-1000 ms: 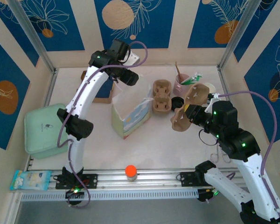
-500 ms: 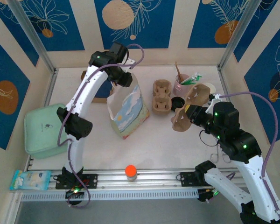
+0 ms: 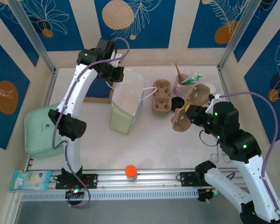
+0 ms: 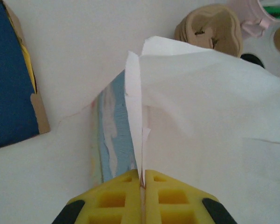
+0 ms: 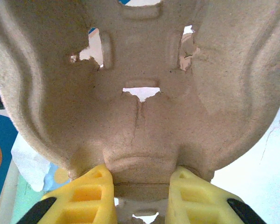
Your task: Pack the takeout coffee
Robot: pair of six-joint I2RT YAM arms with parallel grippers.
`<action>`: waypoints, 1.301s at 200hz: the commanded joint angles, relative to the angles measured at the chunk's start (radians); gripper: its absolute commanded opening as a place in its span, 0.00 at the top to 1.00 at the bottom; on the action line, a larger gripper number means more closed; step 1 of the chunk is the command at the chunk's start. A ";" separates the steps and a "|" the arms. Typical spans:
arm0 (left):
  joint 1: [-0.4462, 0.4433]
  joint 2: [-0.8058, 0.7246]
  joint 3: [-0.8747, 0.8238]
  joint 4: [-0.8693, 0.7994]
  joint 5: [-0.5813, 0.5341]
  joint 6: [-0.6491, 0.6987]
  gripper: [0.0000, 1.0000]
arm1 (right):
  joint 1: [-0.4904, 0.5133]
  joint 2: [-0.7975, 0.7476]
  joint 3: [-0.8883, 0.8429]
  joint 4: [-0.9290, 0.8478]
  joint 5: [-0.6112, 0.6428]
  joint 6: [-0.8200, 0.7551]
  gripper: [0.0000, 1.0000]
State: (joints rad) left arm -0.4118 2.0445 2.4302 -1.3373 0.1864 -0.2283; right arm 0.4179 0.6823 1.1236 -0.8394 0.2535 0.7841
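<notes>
A white paper bag [image 3: 126,99] with a blue print stands near the table's middle. My left gripper [image 3: 113,73] is shut on its top back edge. In the left wrist view the yellow fingers [image 4: 116,196] of that gripper [image 4: 142,175] pinch the bag's [image 4: 200,116] folded rim. My right gripper [image 3: 195,113] holds a brown pulp cup carrier [image 3: 189,103] tilted up above the table, right of the bag. In the right wrist view that gripper [image 5: 142,175] is shut on the carrier's [image 5: 140,70] narrow middle. A further stack of carriers [image 3: 161,95] lies between bag and right arm.
A pink cup [image 3: 182,82] with stirrers and a black lid [image 3: 177,101] sit behind the held carrier. A green box [image 3: 43,130] lies at the left, a blue-brown carton [image 3: 99,91] behind the bag. An orange-capped item [image 3: 130,171] stands on the front rail.
My left gripper has shut on the bag's rim and moved left and back, turning the bag so that its green side faces front. The right arm has not moved.
</notes>
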 commanded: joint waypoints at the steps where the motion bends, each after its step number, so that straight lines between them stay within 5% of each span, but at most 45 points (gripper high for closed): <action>1: 0.022 -0.042 -0.064 0.078 0.118 -0.143 1.00 | -0.005 -0.021 0.018 -0.011 -0.014 -0.019 0.84; 62: 0.022 -0.192 -0.382 0.358 0.220 -0.432 1.00 | -0.005 -0.027 0.050 -0.031 -0.010 -0.035 0.84; 186: -0.057 -0.502 -0.850 0.536 0.030 -0.662 1.00 | -0.004 -0.024 0.081 -0.041 -0.025 -0.043 0.85; 208: -0.071 -0.549 -0.901 0.577 0.068 -0.650 0.78 | -0.004 -0.018 0.098 -0.050 -0.027 -0.051 0.85; 221: -0.077 -0.564 -0.865 0.552 0.050 -0.556 0.43 | -0.004 -0.015 0.104 -0.052 -0.029 -0.052 0.85; 232: -0.079 -0.561 -0.792 0.485 -0.009 -0.416 0.28 | -0.004 -0.015 0.107 -0.052 -0.030 -0.054 0.85; 260: -0.079 -0.567 -0.633 0.393 -0.133 -0.070 0.23 | -0.002 -0.013 0.111 -0.052 -0.035 -0.052 0.85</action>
State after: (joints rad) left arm -0.4870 1.5188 1.6680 -0.8783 0.1719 -0.6201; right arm 0.4168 0.6651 1.2053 -0.8848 0.2375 0.7498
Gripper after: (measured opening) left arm 0.757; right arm 0.221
